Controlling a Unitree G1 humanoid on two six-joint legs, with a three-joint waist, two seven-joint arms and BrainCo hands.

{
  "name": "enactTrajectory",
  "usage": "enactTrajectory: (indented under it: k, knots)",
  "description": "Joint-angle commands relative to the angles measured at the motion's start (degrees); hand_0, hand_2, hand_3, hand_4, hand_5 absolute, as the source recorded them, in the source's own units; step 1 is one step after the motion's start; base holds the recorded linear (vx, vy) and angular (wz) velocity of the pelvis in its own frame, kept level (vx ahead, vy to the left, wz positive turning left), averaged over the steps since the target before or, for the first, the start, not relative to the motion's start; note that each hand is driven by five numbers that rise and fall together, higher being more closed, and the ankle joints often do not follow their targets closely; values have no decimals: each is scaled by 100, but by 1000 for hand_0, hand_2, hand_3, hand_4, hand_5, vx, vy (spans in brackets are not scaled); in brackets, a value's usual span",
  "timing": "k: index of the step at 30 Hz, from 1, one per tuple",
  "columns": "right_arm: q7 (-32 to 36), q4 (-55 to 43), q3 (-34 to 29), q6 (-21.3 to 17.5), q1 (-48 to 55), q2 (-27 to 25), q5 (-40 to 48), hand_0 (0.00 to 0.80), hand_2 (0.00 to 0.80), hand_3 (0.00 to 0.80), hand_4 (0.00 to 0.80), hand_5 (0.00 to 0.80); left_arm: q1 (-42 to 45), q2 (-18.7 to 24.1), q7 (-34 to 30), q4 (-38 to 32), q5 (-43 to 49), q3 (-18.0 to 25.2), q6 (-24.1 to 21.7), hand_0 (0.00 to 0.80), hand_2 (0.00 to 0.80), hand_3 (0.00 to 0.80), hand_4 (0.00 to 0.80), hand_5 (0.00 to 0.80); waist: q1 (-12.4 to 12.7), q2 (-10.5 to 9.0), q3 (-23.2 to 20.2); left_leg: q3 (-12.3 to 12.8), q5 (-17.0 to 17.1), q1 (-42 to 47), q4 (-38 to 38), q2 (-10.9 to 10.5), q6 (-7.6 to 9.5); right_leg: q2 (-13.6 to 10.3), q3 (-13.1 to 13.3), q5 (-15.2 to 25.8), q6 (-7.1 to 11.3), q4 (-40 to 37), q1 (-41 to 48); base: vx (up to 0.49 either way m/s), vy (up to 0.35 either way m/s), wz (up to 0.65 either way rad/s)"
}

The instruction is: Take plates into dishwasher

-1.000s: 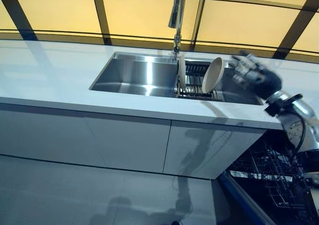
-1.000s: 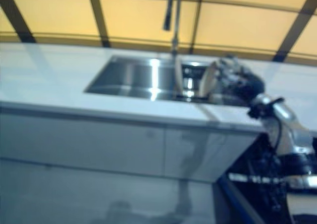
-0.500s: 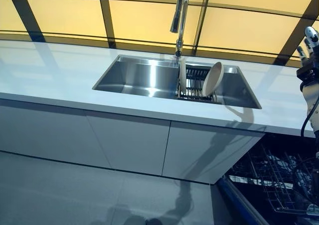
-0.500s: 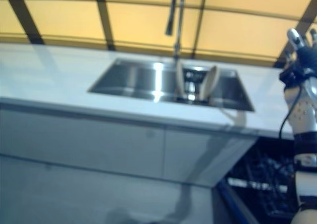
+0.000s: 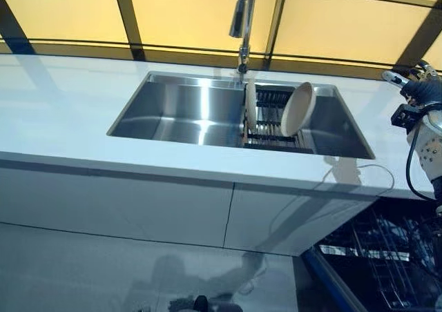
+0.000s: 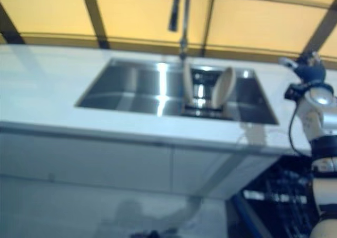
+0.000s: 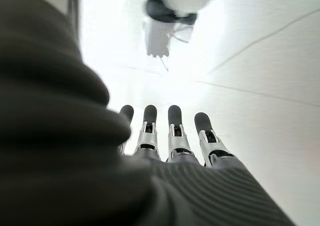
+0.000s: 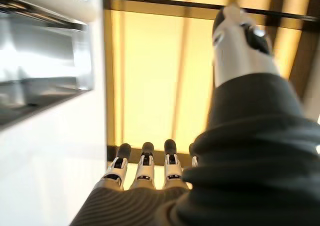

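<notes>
Two cream plates stand on edge in a dark rack (image 5: 271,131) in the right part of the steel sink (image 5: 179,112): one upright (image 5: 251,103), one tilted to the right (image 5: 297,109). My right hand (image 5: 414,90) is raised over the counter at the far right, well right of the plates, with its fingers (image 8: 145,168) straight and holding nothing. My left hand (image 7: 170,141) shows only in its own wrist view, fingers straight and empty, facing pale floor. The open dishwasher's dark wire rack (image 5: 387,257) is at the lower right, below the counter.
A white counter (image 5: 62,112) runs across the view with pale cabinet fronts (image 5: 138,208) below it. A tall tap (image 5: 243,22) stands behind the sink. Yellow panels with dark bars (image 5: 186,12) form the back wall. Grey floor (image 5: 103,270) lies below.
My right hand has drawn back from beside the tilted plate to the far right of the counter, empty. The camera has shifted. Both plates stay in the rack.
</notes>
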Motion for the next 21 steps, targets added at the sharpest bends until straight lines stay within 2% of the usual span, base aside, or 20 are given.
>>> enactTrajectory:
  k: [1, 5, 8, 10, 11, 12, 13, 14, 15, 16, 17, 18, 19, 21]
  knots:
    - [163, 121, 429, -49, -681, -460, -28, 0, 0, 0, 0, 0, 163, 213, -21, 201, 78, -256, -104, 0, 0, 0, 0, 0, 214, -318, -328, -18, -696, -384, 450, -54, 26, -179, 115, -218, 135, -39, 443, 73, -5, 16]
    - [11, 158, 622, 138, -821, -524, -186, 0, 0, 0, 0, 0, 201, 163, -66, 251, 129, -293, -132, 0, 0, 0, 0, 0, 236, -351, -328, 14, -822, -471, 662, -69, 50, -218, 167, -123, 191, -158, 462, 76, 27, 13]
    - [-244, 275, 712, 213, -915, -502, -347, 0, 0, 0, 0, 0, 249, 181, -66, 268, 193, -320, -196, 0, 0, 0, 0, 0, 247, -326, -337, 78, -967, -431, 741, -99, 178, -304, 105, -192, 254, 117, 491, 130, 69, -1]
    - [-356, 326, 715, 308, -907, -449, -373, 0, 0, 0, 0, 0, 245, 301, -151, 227, 334, -346, -180, 0, 0, 0, 0, 0, 230, -294, -337, 129, -961, -238, 595, -154, 303, -492, -90, 29, 378, 1066, 264, 127, 83, -7]
    - [-378, 327, 716, 331, -899, -440, -379, 0, 0, 0, 0, 0, 248, 319, -144, 211, 340, -360, -177, 0, 0, 0, 0, 0, 218, -276, -323, 146, -948, -173, 535, -161, 326, -549, -86, 109, 410, 1380, 118, 69, 130, -21]
    - [-392, 354, 744, 301, -877, -375, -422, 0, 0, 0, 0, 0, 280, 358, -42, 147, 266, -390, -128, 0, 0, 0, 0, 0, 152, -146, -204, 273, -891, 141, 316, -103, 343, -710, 38, 306, 463, 2224, -566, 17, 105, -33]
    - [-405, 373, 763, 270, -907, -279, -525, 0, 0, 0, 0, 0, 291, 394, 16, 118, 149, -372, -101, 0, 0, 0, 0, 0, 167, -47, -127, 407, -829, 274, 222, -2, 293, -739, 68, 305, 433, 1999, -709, -15, 50, -50]
    - [-445, 393, 851, 265, -1013, -192, -655, 0, 0, 0, 0, 0, 268, 451, 91, 126, -50, -351, -103, 0, 0, 0, 0, 0, 198, 46, -55, 558, -794, 333, 210, 130, 214, -722, -47, 361, 430, 1296, -674, -39, -43, -62]
    - [-431, 357, 853, 304, -1051, -146, -689, 0, 0, 0, 0, 0, 270, 485, 90, 143, -138, -207, -84, 0, 0, 0, 0, 0, 182, 94, 20, 621, -821, 385, 210, 170, 221, -706, 26, 511, 439, 1217, -807, 23, -147, -80]
    - [-577, 167, 744, 405, -943, -54, -665, 0, 0, 0, 0, 0, 314, 520, 157, 24, -223, -106, 52, 0, 0, 0, 0, 0, 190, 94, 1, 627, -884, 327, 317, 242, 222, -643, 58, 214, 390, 1084, -711, 53, -141, -70]
    - [-614, 114, 751, 439, -930, -53, -645, 0, 0, 0, 0, 0, 310, 520, 183, 16, -240, -88, 72, 0, 0, 0, 0, 0, 187, 79, -22, 617, -879, 290, 338, 246, 217, -612, 78, 212, 395, 939, -684, 132, -239, -62]
    - [-655, -46, 759, 632, -867, -78, -614, 0, 0, 0, 0, 0, 288, 497, 324, -53, -322, -4, 191, 0, 0, 0, 0, 0, 172, 37, -116, 671, -838, 211, 349, 291, 155, -499, 41, 331, 425, 312, -488, 121, -199, -38]
    - [-666, 3, 783, 696, -916, -102, -514, 0, 0, 0, 0, 0, 288, 474, 304, -83, -277, 19, 251, 0, 0, 0, 0, 0, 174, 25, -150, 714, -788, 224, 274, 330, 112, -467, 12, 387, 420, 116, -417, 160, -218, -28]
    - [-473, 303, 845, 612, -1102, -197, -478, 0, 0, 0, 0, 0, 252, 405, 216, 62, -225, -72, 213, 0, 0, 0, 0, 0, 158, 25, -204, 687, -722, 300, 29, 344, 53, -390, 29, 425, 444, -159, -299, 157, -115, -12]
